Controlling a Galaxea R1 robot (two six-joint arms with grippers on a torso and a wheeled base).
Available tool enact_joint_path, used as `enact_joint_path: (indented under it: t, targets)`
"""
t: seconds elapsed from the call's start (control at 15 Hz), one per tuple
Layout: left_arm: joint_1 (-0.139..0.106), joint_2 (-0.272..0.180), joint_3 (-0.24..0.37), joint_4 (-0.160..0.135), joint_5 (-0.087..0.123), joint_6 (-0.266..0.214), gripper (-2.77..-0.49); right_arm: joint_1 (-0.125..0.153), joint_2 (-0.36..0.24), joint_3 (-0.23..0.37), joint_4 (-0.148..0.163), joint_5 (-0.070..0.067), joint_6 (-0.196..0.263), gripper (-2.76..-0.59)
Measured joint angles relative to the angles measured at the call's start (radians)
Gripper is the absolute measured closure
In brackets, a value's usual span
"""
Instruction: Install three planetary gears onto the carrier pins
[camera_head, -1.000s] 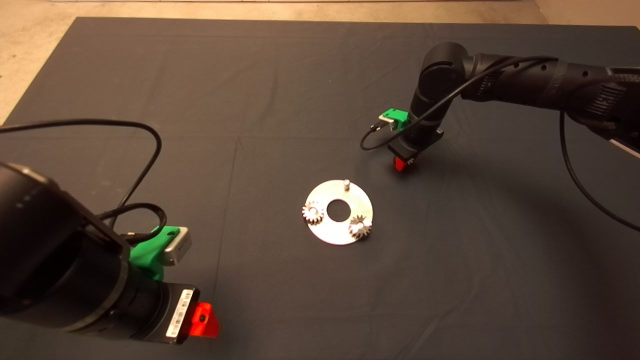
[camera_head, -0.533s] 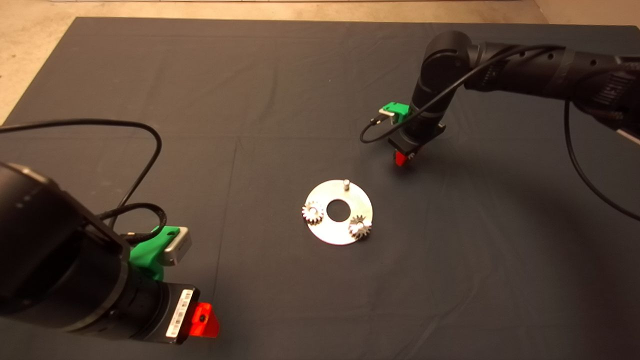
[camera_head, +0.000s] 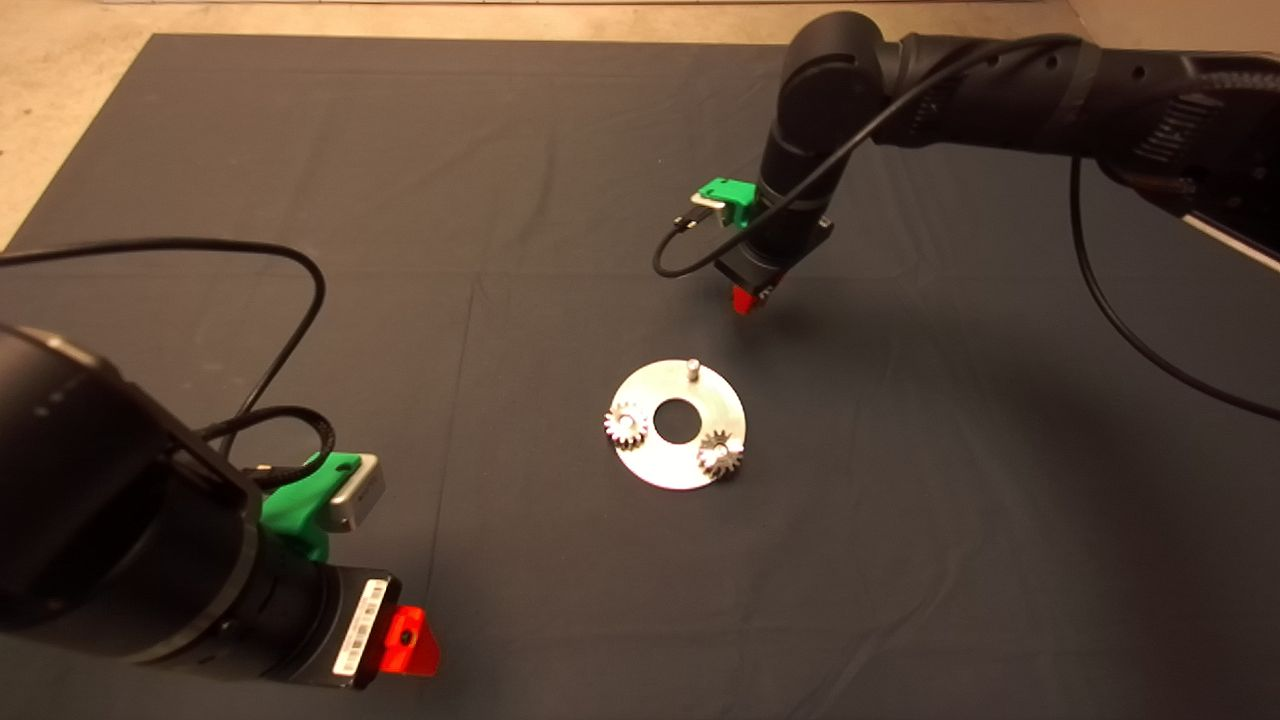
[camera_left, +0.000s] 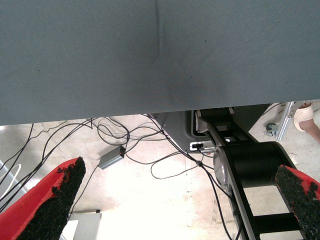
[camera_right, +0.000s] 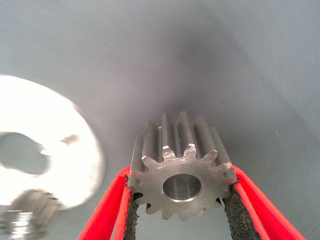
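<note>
Planetary gears number three: in the head view two (camera_head: 626, 425) (camera_head: 720, 453) already sit on pins of the carrier disc (camera_head: 680, 465) at the middle of the counter's dark mat (camera_head: 500, 150), while the far pin (camera_head: 691, 368) stands bare. The right gripper (camera_head: 742, 300) hangs above the mat just beyond the disc, near that pin, and the left gripper (camera_head: 405, 640) waits at the lower left edge. In the left wrist view its fingers (camera_left: 55, 200) are spread wide with nothing between them, over the mat's edge and cabled floor. In the right wrist view the fingers (camera_right: 235, 210) pinch the third gear (camera_right: 181, 170) by its teeth, bore clear, with the disc (camera_right: 75, 150) off to one side. Judging by this, one gear remains to be seated.
</note>
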Motion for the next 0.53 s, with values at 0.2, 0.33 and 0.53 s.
enact_joint_path:
  t: [0.2,0.33,0.53]
  targets:
    - [0.000,0.000,0.000,0.000,0.000,0.000,-2.76,0.030,0.032,0.000,0.052,0.000,0.007,-1.05]
    - [0.000,0.000,0.000,0.000,0.000,0.000,-2.76,0.043,0.050,-0.001,0.070,-0.002,0.008,-1.04]
    - [0.000,0.000,0.001,0.000,0.000,0.000,-2.76,0.047,0.066,-0.001,0.106,-0.001,0.011,-1.04]
